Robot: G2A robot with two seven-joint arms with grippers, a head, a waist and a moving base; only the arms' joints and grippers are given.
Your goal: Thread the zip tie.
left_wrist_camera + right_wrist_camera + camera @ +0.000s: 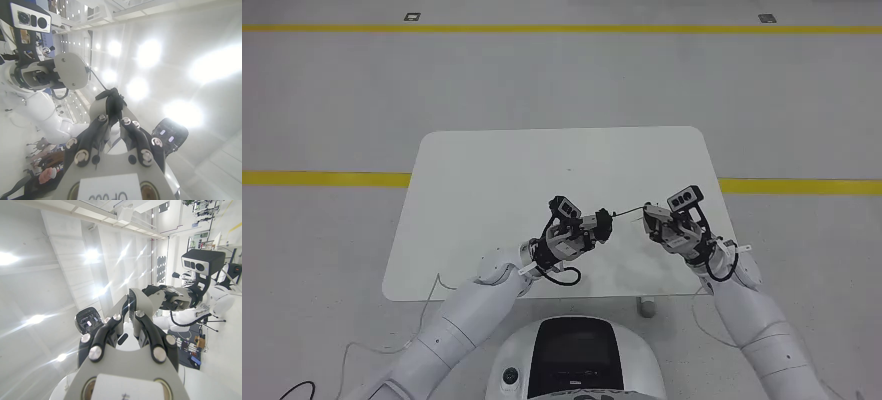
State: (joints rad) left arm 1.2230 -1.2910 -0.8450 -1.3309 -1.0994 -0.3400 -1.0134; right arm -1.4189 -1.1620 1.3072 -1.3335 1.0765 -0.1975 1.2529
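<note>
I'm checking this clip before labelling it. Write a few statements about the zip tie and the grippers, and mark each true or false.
1. The zip tie stretches from the left gripper to the right gripper. True.
2. The zip tie lies flat on the table. False: both grippers hold it up above the table.
3. The left gripper is shut on the zip tie. True.
4. The right gripper is wide open and holds nothing. False: its fingers are closed on the zip tie's other end.
</note>
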